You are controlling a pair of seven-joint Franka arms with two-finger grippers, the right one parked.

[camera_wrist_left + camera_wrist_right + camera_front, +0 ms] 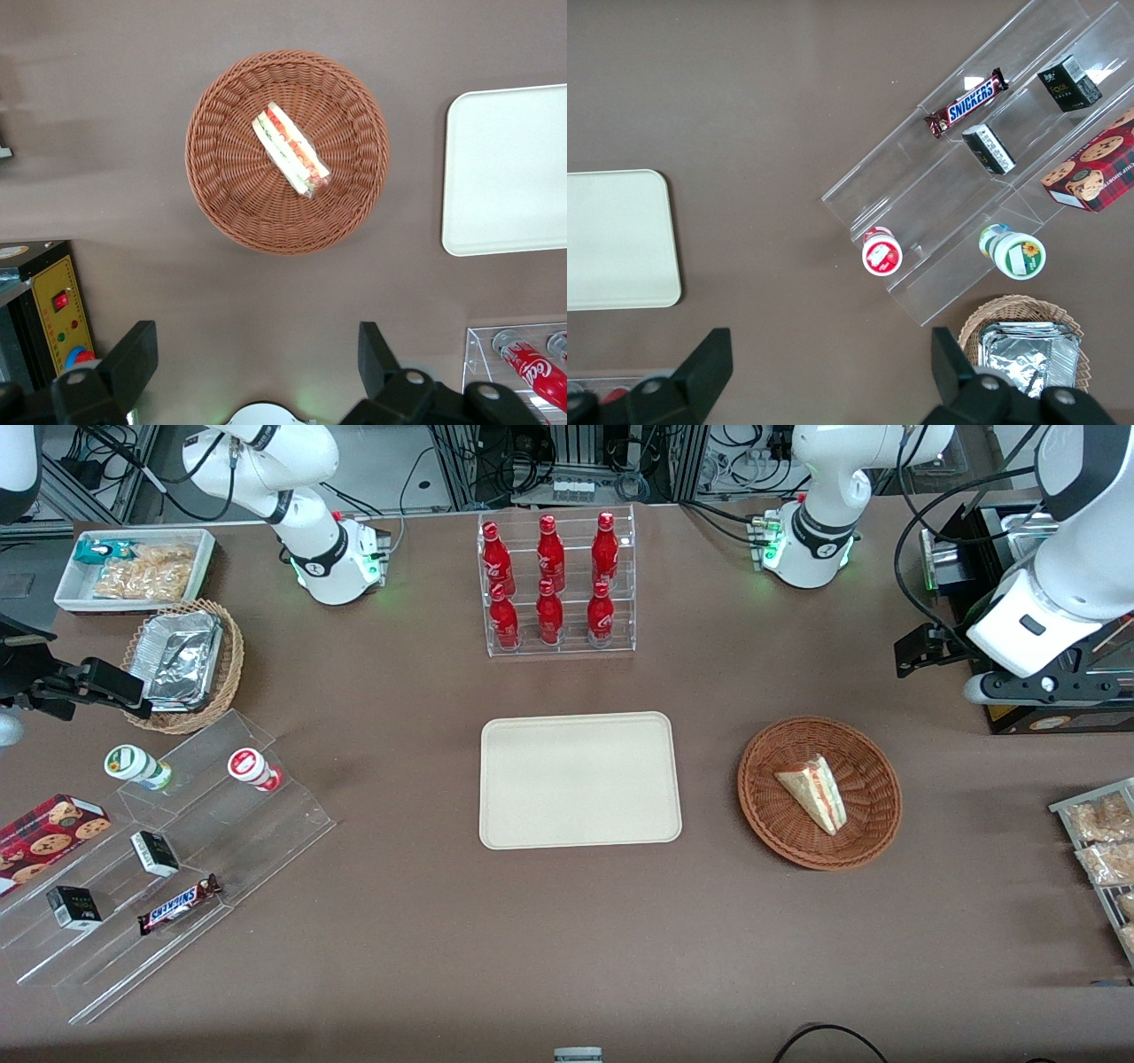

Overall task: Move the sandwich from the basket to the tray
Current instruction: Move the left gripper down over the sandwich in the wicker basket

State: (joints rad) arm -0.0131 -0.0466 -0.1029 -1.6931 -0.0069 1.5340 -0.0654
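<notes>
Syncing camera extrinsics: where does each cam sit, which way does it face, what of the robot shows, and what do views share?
Front view: high, facing the robots, looking down on the table; shows both arm bases and the left arm, raised at its end of the table.
Left wrist view: looks straight down at the sandwich in the basket; the open pincer hangs above bare table beside the basket.
Right wrist view: looks down on the snack shelves; own fingers show.
Shared: tray appears in all three.

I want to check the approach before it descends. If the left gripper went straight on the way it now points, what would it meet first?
Probably bare table. The open gripper points down beside the basket holding the sandwich, though depth is unclear.
</notes>
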